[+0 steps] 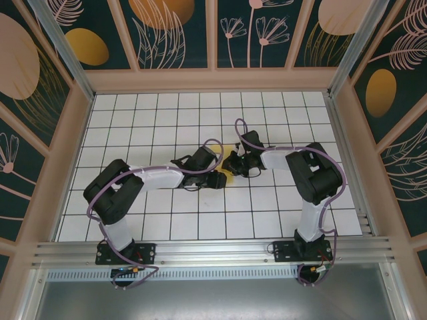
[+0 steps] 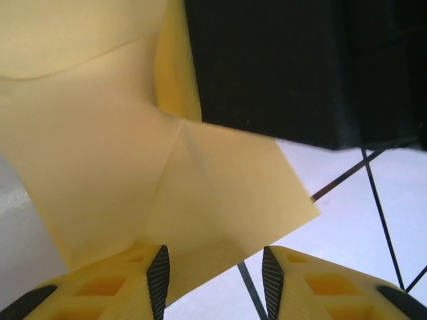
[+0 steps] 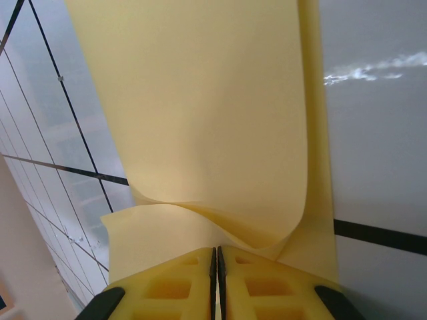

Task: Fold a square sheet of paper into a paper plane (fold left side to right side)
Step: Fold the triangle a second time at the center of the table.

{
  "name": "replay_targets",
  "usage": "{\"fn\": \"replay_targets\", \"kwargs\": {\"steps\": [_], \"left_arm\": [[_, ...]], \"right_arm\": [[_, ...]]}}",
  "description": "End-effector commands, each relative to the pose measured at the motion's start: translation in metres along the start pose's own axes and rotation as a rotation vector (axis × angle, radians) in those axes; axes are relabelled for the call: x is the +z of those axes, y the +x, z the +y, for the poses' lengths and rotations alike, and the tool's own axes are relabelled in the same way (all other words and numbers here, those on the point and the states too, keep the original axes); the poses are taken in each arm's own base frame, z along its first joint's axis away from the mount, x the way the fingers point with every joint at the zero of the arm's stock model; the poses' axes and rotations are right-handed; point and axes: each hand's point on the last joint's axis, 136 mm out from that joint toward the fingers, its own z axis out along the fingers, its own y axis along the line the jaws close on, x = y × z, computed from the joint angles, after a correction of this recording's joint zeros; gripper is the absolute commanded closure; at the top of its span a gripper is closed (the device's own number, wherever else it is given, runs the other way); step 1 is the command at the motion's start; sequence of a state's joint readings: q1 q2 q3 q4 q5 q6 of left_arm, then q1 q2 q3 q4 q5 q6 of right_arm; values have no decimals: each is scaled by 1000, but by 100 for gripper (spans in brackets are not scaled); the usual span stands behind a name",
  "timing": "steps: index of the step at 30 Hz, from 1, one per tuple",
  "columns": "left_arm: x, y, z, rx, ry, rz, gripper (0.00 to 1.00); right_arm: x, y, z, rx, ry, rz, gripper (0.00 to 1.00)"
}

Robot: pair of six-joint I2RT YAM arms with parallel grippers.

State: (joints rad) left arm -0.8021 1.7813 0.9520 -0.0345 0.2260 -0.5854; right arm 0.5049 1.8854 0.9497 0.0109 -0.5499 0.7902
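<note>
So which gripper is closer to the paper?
Right. The right gripper is shut on the paper, pinching its buckled edge; the left gripper has open jaws straddling another edge, not gripping.

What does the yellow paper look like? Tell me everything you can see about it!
The yellow paper is thin, plain and matte. It is already folded: creases meet near its middle, layers overlap, and one sharp corner sticks out. It sits in the middle of the white grid table, partly lifted and curling. The right hand is shut, seemingly pinching its edge. Its lower edge reaches between the open fingers of the left hand.
</note>
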Motion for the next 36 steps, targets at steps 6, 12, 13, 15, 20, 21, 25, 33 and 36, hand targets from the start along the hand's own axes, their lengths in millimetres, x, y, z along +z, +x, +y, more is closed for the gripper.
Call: {"fn": "replay_targets", "kwargs": {"steps": [6, 12, 13, 15, 20, 21, 25, 33, 36], "left_arm": [[-10, -36, -21, -6, 77, -81, 56], [-5, -33, -16, -6, 59, -67, 56], [-3, -31, -16, -7, 61, -57, 57], [0, -28, -16, -8, 69, -42, 56], [6, -20, -13, -8, 70, -9, 56], [7, -19, -12, -7, 67, -4, 56], [12, -13, -2, -13, 25, 12, 56], [16, -7, 14, -20, -45, 22, 56], [17, -6, 15, -21, -47, 25, 57]], "right_arm": [[11, 13, -42, 59, 132, 44, 85], [11, 14, -44, 61, 135, 46, 85], [11, 13, -43, 60, 134, 46, 85], [11, 13, -43, 62, 133, 46, 85], [11, 14, -45, 63, 138, 48, 85], [12, 14, -45, 63, 139, 49, 85], [11, 14, -46, 65, 142, 47, 85], [10, 13, -48, 65, 153, 45, 85], [10, 13, -48, 64, 152, 45, 85]]}}
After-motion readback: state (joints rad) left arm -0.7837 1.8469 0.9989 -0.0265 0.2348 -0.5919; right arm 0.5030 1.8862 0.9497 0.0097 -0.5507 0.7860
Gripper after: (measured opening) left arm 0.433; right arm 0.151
